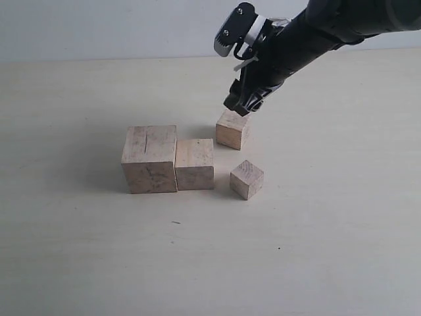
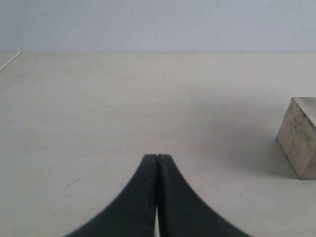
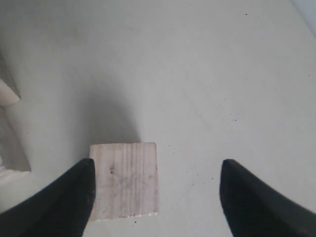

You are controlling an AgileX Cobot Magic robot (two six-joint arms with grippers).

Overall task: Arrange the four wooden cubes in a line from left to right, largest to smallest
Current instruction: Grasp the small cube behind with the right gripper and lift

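The four wooden cubes are gathered near the middle of the pale table [image 1: 79, 250], whose far edge is met by a light wall at 12 o'clock; broad open tabletop is seen at 9, 6 and 3 o'clock of the group. The largest cube [image 1: 149, 159], marked on top by a dark crack, is set at the 9 o'clock end; the second cube [image 1: 195, 164] is pressed against its 3 o'clock face, the fronts roughly flush. The smallest cube [image 1: 247, 179] is placed just beside the second at about 4 o'clock, parted by a narrow gap and turned so that a corner is aimed at 6 o'clock. The third cube [image 1: 232, 129] is found behind at 12 o'clock of the smallest, apart from the row and slightly skewed; fine straight grain is shown on its top [image 3: 126, 180]. The right gripper [image 1: 245, 105] is held just over this cube's far edge, released and spread wide [image 3: 157, 165]; one finger [image 3: 64, 197] is laid by one side, the other [image 3: 256, 197] is kept well apart; contact cannot be judged. The left gripper [image 2: 157, 163] is clenched on nothing, well above bare table; one cube [image 2: 301, 136] is seen nearby, which one cannot be told.
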